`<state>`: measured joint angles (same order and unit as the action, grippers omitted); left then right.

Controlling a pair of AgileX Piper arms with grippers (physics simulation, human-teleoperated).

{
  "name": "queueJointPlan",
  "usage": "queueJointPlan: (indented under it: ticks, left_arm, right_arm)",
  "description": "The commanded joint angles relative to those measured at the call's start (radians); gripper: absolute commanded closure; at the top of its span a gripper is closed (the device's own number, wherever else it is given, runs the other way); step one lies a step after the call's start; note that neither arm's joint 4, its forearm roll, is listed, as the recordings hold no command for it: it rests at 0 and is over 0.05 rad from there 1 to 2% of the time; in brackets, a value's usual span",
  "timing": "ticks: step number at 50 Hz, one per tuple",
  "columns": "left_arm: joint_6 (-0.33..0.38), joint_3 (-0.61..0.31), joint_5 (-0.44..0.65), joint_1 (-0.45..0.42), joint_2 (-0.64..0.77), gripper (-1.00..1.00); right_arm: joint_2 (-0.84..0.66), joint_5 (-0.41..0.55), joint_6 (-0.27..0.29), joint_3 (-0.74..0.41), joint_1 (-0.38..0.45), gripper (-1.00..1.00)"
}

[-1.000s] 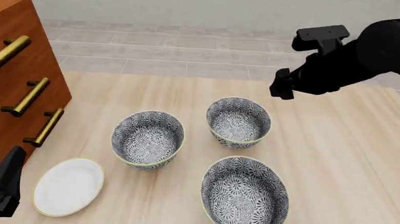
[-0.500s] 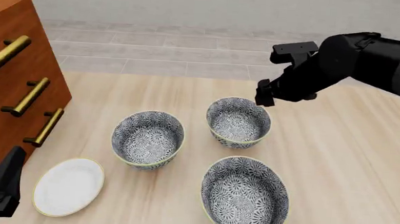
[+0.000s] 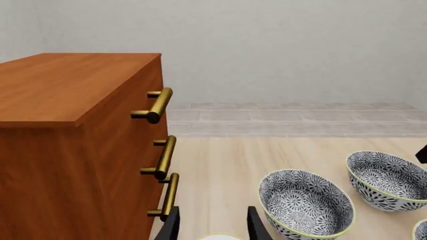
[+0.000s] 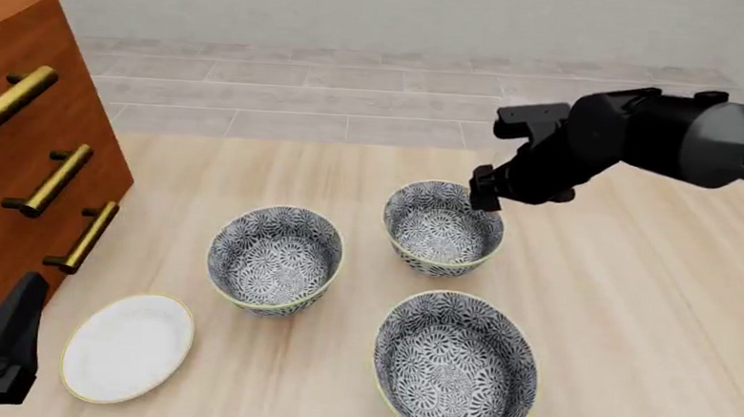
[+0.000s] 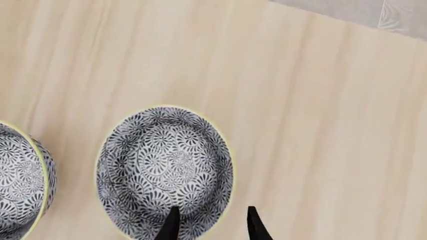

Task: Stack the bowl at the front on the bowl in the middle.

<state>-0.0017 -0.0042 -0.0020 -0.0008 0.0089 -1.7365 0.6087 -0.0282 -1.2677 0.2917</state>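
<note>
the front bowl (image 4: 455, 366) is deep and round, with a dark grey-and-white floral pattern inside and out and a thin yellow-green rim; it stands upright and empty farthest from the camera in the front view. the middle bowl (image 4: 275, 259), of the same look, stands upright and empty to its left and a little nearer the camera, apart from it.

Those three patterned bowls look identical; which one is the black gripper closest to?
The far bowl. The right gripper hangs at its far-right rim, while the left bowl and near bowl sit farther off.
</note>
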Motion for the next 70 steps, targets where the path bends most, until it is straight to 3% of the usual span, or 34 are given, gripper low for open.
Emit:
queueJointPlan:
  ticks: [1, 70]
  left_arm:
    - [0.002, 0.001, 0.000, 0.001, -0.002, -1.00]
    - [0.004, -0.001, 0.002, 0.000, -0.006, -1.00]
  right_arm:
    - [-0.028, -0.015, -0.007, -0.008, -0.020, -1.00]
    - [-0.186, -0.133, -0.020, 0.002, -0.039, -1.00]
